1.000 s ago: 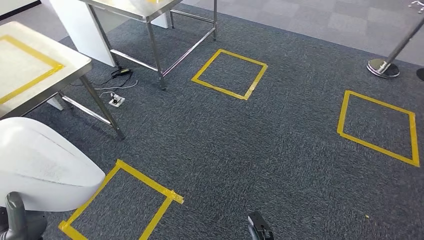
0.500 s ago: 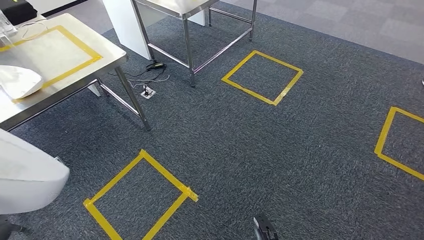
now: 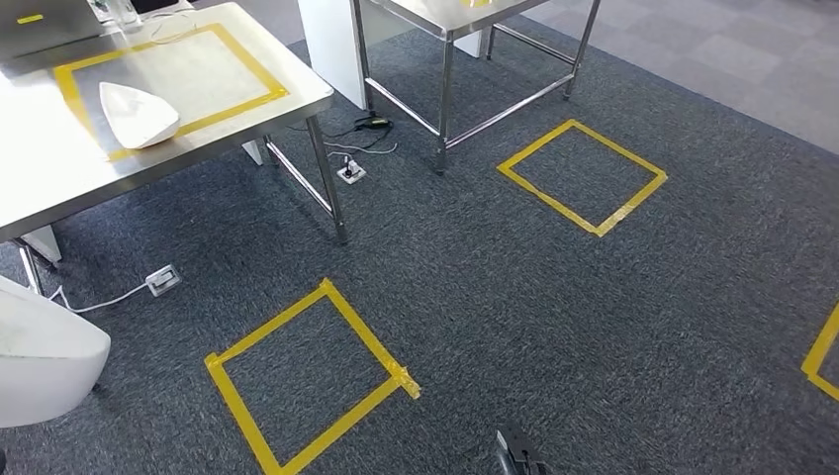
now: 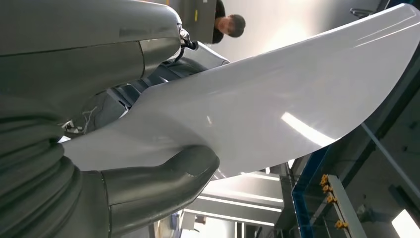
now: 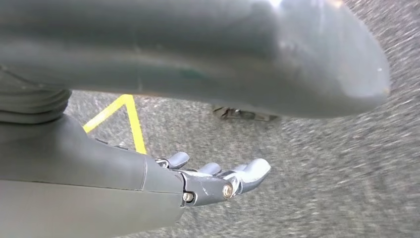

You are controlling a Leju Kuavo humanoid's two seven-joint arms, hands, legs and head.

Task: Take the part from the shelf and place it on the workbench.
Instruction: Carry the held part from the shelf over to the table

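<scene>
My left hand (image 4: 74,163) grips a large curved white part (image 4: 277,99), with the thumb (image 4: 163,183) pressed against its face. In the head view that held part (image 3: 40,356) shows at the lower left edge, over the carpet. The steel workbench (image 3: 59,188) stands at the upper left with a yellow tape rectangle on its top. A second white part (image 3: 139,114) lies inside that rectangle. My right hand (image 5: 218,178) hangs above the carpet with its fingers stretched out and nothing in them.
A second steel table (image 3: 450,20) stands at the top middle. Cables and power strips (image 3: 163,279) lie on the carpet under and beside the workbench. Yellow tape squares (image 3: 312,381) mark the floor ahead and further right (image 3: 584,173). A person (image 4: 225,25) stands beyond the workbench.
The camera has turned: the workbench and floor squares have slid right, bringing the bench top and the white part on it into view. The held part stays at lower left.
</scene>
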